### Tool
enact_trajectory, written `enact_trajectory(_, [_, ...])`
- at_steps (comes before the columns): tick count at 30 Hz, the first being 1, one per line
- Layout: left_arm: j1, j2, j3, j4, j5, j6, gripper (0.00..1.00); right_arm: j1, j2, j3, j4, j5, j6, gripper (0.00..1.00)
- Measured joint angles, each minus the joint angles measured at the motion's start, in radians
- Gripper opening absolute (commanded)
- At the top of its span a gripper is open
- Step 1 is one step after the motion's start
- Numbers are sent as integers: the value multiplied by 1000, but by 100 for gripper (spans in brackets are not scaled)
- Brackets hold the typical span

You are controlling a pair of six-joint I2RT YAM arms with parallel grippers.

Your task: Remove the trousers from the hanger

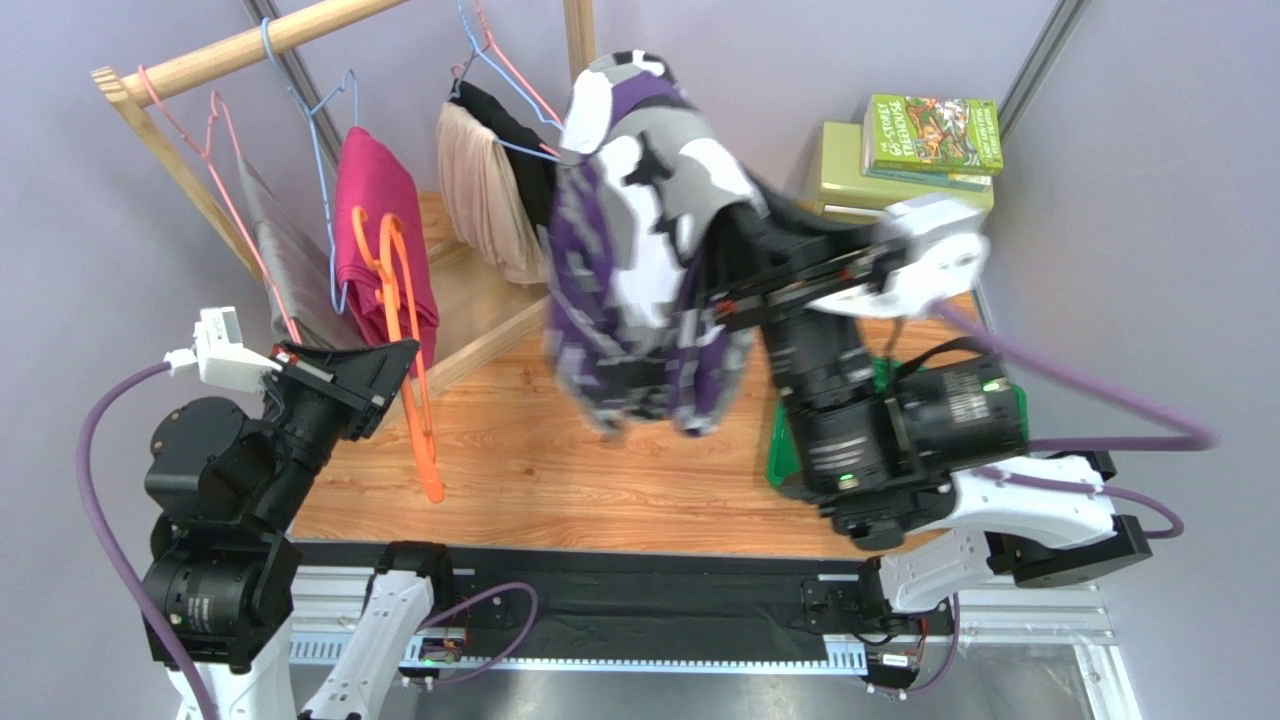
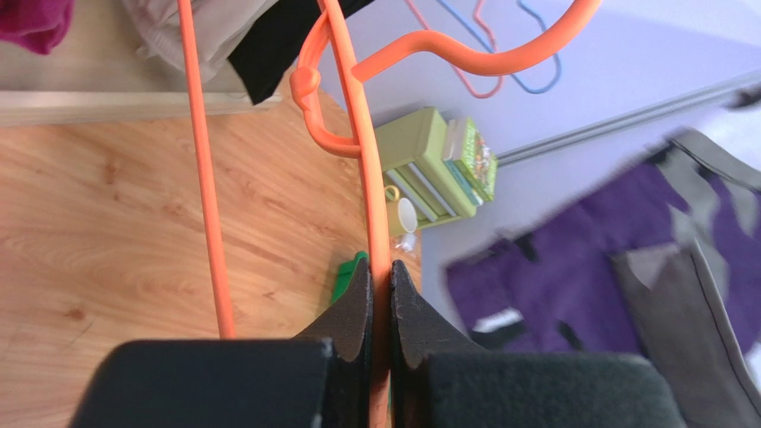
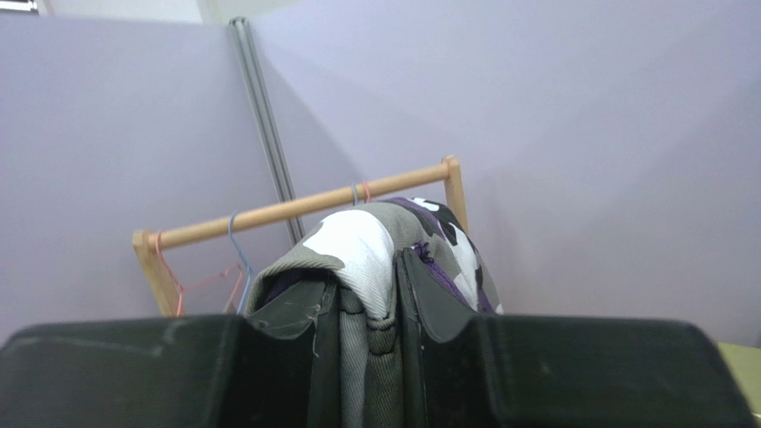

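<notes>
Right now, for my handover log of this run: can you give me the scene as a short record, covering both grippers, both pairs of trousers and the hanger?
left gripper: shut on the orange hanger
right gripper: shut on the camouflage trousers
camouflage trousers: held up above the table, clear of the orange hanger
orange hanger: bare, nothing draped on it
pink trousers: hanging on the wooden rack, not yet removed

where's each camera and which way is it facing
Top: above and behind, looking down on the table and rack; left arm and right arm show.
Left wrist: on that arm, looking along the left tool, shut on the orange hanger, across the table.
Right wrist: on its arm, looking up past the right tool, shut on the camouflage trousers, at the rack.
Shared: all three show the trousers.
</notes>
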Motion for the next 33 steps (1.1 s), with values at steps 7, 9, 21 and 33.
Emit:
enact_trajectory(7, [0,0,-23,-34,-16,21,0,-5,-90,66,37,2,-43,0])
enact_trajectory(9, [0,0,-21,-37,-18,26,0,-6,-150,-7,46,14,-43,0])
enact_trajectory(21, [0,2,5,-37,-8,37,0,-82,-391,-601,-119,181,80,0])
enact_trajectory(33, [0,19,18,-36,6,37,0,-473,-380,-681,-633,177,527,0])
